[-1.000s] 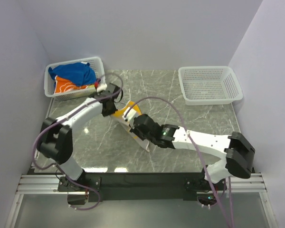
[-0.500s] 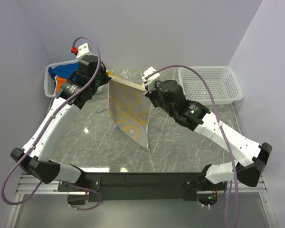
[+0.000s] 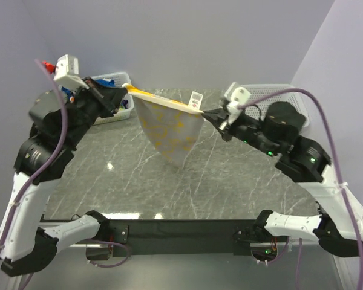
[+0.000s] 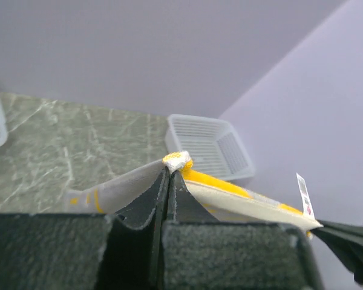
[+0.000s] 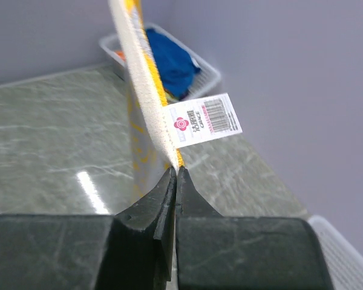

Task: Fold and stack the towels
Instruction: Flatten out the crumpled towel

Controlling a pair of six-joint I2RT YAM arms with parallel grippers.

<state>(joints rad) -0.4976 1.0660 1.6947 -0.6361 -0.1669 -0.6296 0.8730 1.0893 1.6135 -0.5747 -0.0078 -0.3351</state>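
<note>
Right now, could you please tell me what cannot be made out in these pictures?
Top view: left arm covers most of the left basket, contents unclear.
Top view: whether the yellow towel touches the table at its tip, seen from above.
Right wrist: tag print, too small.

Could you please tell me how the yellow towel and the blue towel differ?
The yellow towel hangs spread in the air, pinched at its top corners by the left claw and right claw; the blue towel lies bunched in the white basket. The yellow one is patterned and carries a tag; the blue is plain. Both are soft cloth.
</note>
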